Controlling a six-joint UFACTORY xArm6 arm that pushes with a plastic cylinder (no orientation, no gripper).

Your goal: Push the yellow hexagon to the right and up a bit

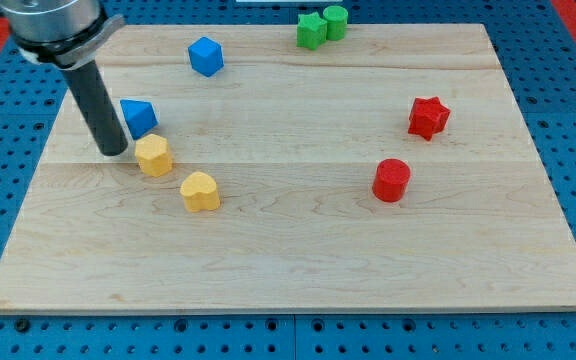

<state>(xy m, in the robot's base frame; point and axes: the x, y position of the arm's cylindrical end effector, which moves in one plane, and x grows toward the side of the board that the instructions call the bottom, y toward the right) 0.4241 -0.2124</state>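
Yellow heart (200, 191) sits below-right of yellow hexagon (154, 155); my tip (114, 151), no pincer, stands just left.

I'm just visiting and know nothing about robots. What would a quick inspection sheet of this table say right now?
Surface: wooden board, lying flat.
Job's things: yellow hexagon, just to the view's right of my tip.
Clutter: yellow heart; blue block beside the rod; blue cube; green star touching green cylinder; red star; red cylinder.
Grippers: none; a dark rod only.
Cables: nothing seen.
Surroundings: blue pegboard around the board.
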